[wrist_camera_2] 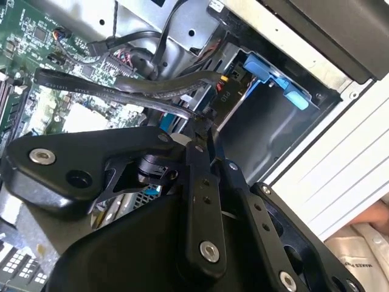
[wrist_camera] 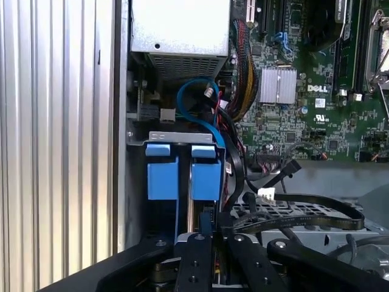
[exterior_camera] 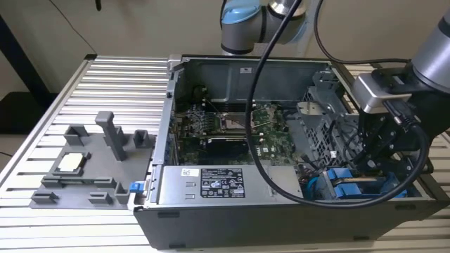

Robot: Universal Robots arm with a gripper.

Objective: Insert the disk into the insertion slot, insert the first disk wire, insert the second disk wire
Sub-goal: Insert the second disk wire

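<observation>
In the exterior view I see my arm reaching into the open computer case [exterior_camera: 246,232] on the ribbed tabletop [exterior_camera: 119,84], at the exterior view's right, above the blue-railed insertion slot [exterior_camera: 351,187].

In the second wrist view the gripper [wrist_camera_2: 203,121] looks pinched together on a flat black cable [wrist_camera_2: 121,88] near the slot [wrist_camera_2: 267,125].

In the first wrist view the disk [wrist_camera: 189,213] stands edge-on in the slot [wrist_camera: 182,137] between blue tabs [wrist_camera: 162,173], with the gripper [wrist_camera: 206,226] just beside it.

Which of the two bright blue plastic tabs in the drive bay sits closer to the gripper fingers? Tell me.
The blue tab beside the bundled cables, directly in line with the gripper; the other blue tab sits toward the ribbed metal table.
</observation>
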